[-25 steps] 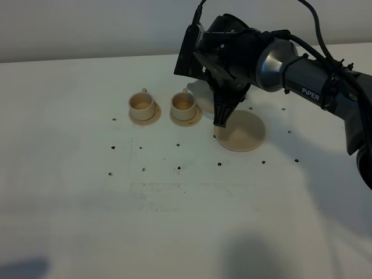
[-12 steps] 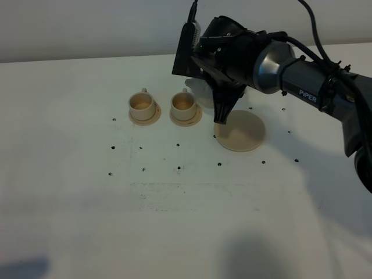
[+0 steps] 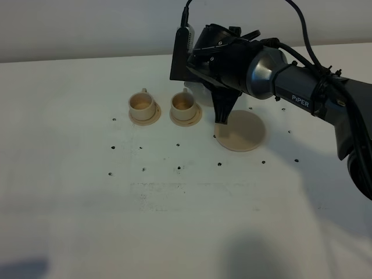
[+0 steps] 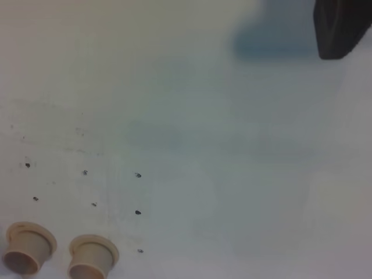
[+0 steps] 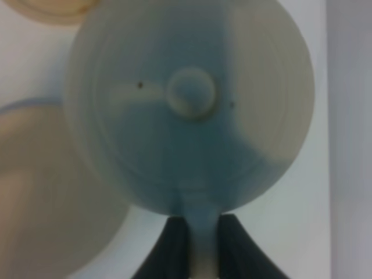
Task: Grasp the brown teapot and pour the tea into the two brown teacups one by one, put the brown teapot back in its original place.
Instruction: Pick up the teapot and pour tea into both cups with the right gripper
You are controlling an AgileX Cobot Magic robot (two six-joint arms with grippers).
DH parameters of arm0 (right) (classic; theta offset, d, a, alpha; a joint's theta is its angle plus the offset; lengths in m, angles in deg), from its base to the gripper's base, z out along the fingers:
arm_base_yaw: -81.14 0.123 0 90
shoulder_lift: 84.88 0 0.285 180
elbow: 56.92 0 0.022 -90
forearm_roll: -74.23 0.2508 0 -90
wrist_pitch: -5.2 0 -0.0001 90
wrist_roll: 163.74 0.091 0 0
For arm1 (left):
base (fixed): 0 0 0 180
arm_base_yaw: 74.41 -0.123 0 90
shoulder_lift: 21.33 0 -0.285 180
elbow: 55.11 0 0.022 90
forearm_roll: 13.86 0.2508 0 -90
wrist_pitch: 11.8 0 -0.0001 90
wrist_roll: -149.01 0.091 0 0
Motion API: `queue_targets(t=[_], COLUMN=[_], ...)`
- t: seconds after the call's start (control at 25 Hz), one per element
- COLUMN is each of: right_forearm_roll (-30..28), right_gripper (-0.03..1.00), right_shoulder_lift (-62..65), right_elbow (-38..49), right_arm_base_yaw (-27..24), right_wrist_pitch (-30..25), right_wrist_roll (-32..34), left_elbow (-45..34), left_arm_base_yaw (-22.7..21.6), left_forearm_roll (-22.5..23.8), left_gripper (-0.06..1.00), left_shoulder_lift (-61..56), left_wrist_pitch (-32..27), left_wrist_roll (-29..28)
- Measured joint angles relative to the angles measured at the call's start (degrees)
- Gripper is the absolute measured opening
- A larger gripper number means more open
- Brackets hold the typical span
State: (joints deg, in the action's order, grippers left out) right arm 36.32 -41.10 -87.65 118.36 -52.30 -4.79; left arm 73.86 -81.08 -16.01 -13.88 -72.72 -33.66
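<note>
At table's far middle, right gripper [image 5: 200, 241] — jaws clamped on loop handle [image 5: 200, 200] of brown teapot [image 5: 192, 110]. Teapot held clear of its big saucer [image 3: 244, 133], just beside nearer teacup [image 3: 183, 103]; second teacup [image 3: 142, 103] beyond it. Step, likely: lining spout up with first cup — whether cups hold tea, cannot tell. Next calls for spout over rim, slow wrist roll, lid kept seated.

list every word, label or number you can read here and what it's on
"PiPER": white lettering on the dark forearm of the right arm, seen in the exterior high view.
Nothing else can be read; both wrist views show no text at all.
</note>
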Motion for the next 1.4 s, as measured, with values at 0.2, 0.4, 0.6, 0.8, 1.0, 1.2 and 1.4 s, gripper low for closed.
queue_targets(t=[0.2, 0.4, 0.6, 0.8, 1.0, 1.2, 1.4], right_forearm_roll=[-0.48, -0.70, -0.77, -0.78, -1.39, -2.81, -4.41], right_gripper=[0.10, 0.10, 0.10, 0.10, 0.10, 0.10, 0.10], right_shoulder_lift=[0.00, 0.00, 0.00, -0.05, -0.80, -1.84, -1.84], right_elbow=[0.00, 0.00, 0.00, 0.00, 0.00, 0.00, 0.00], right_arm_base_yaw=[0.00, 0.07, 0.07, 0.07, 0.51, 1.12, 1.41], right_wrist_pitch=[0.02, 0.07, 0.07, 0.07, 0.07, 0.20, 0.47], right_wrist_roll=[-0.89, -2.87, -4.09, -4.85, -4.97, -4.99, -4.99], left_elbow=[0.00, 0.00, 0.00, 0.00, 0.00, 0.00, 0.00], left_arm_base_yaw=[0.00, 0.00, 0.00, 0.00, 0.00, 0.00, 0.00], left_forearm_roll=[0.00, 0.00, 0.00, 0.00, 0.00, 0.00, 0.00], left_gripper=[0.31, 0.31, 0.31, 0.31, 0.31, 0.31, 0.31], left_shoulder_lift=[0.00, 0.00, 0.00, 0.00, 0.00, 0.00, 0.00], left_wrist_pitch=[0.00, 0.00, 0.00, 0.00, 0.00, 0.00, 0.00], left_wrist_roll=[0.00, 0.00, 0.00, 0.00, 0.00, 0.00, 0.00])
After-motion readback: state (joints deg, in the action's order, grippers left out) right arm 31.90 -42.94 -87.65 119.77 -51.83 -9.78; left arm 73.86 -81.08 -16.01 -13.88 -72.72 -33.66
